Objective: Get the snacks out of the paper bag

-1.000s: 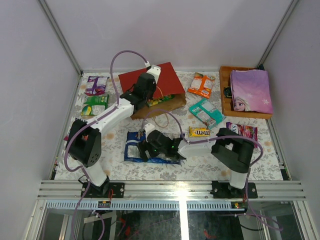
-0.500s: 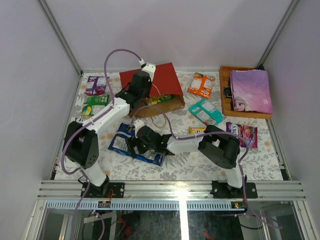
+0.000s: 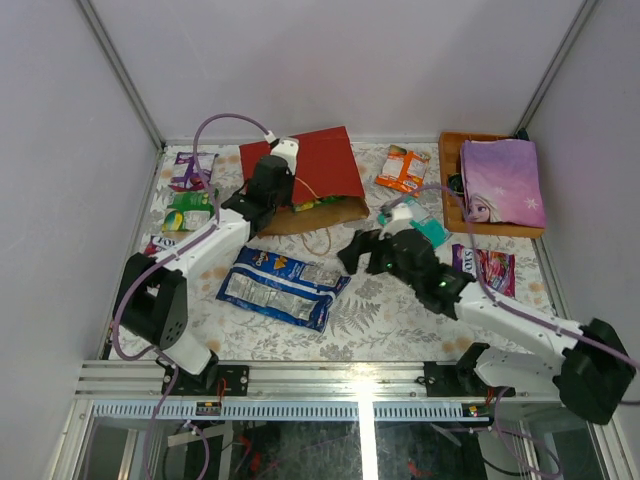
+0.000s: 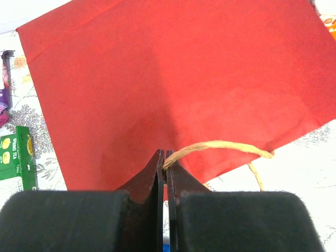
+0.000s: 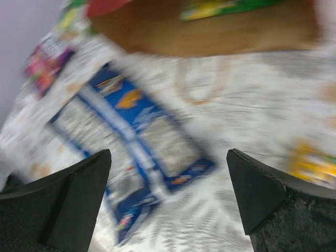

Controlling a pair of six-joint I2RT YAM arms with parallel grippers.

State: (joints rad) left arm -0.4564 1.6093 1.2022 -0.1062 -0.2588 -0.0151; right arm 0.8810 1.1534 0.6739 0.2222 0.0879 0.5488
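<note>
Your left gripper (image 4: pixel 164 160) is clamped shut on the tan cord handle (image 4: pixel 220 144) of the paper bag (image 4: pixel 173 79), with the cord pinched between the fingertips. The bag lies on its side, far centre-left on the table (image 3: pixel 400 320), mouth facing near. A yellow-green packet (image 3: pixel 312 204) shows inside the mouth.

Your right gripper (image 3: pixel 362 250) has its jaws spread wide with nothing between them. It hangs over the table, near and right of the bag mouth. The right wrist view is blurred.

The long blue bag (image 3: pixel 283 285) lies flat just near of the paper bag, left of the right gripper and apart from it.

Also out on the table:
- purple packet (image 3: pixel 190 170) and green packet (image 3: pixel 192 205), left of the bag
- orange packet (image 3: pixel 402 168), right of the bag
- teal packet (image 3: pixel 428 228), partly behind the right arm
- pink packet (image 3: pixel 490 265), right side

The wooden tray (image 3: pixel 450 190) at far right holds the princess item (image 3: pixel 500 180).
</note>
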